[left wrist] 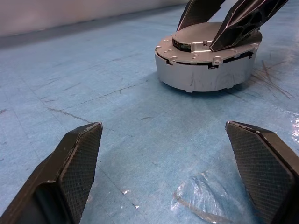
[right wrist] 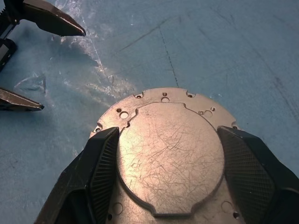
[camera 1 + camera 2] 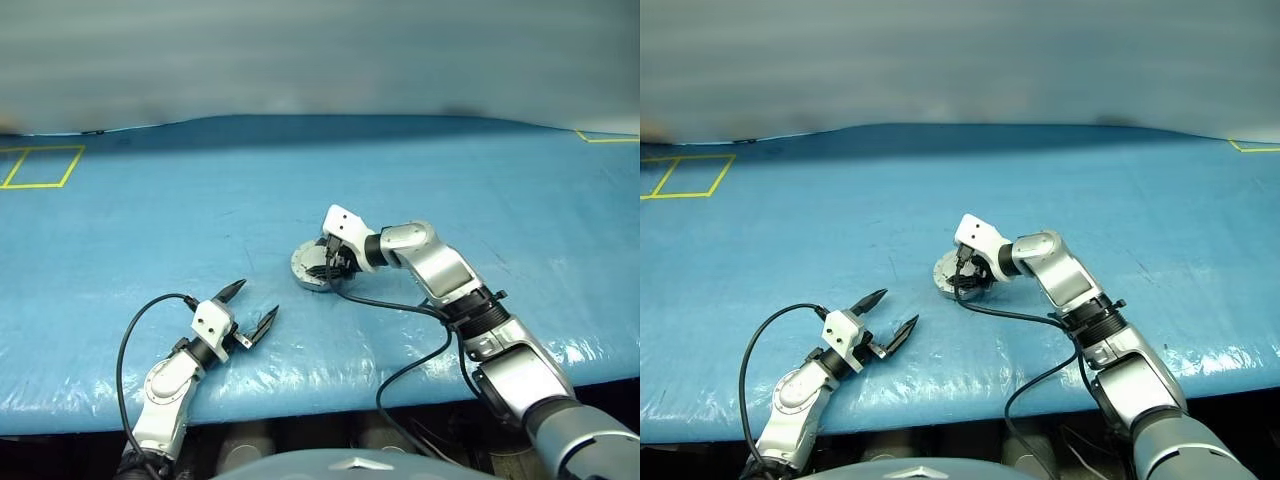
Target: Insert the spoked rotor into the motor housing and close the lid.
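right wrist view: lid between right hand fingers.

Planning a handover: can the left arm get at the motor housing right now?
Probably yes for its near side: bare blue table lies between the open left gripper and the motor housing. But the right gripper has its fingers over the closed top, so the top is taken.

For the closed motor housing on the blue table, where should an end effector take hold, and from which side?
Across the housing's round side wall, from above, probably. It sits flat with its lid shut, so the top is a smooth plate with no handle. The right end effector already straddles the lid from above, fingers on opposite sides.
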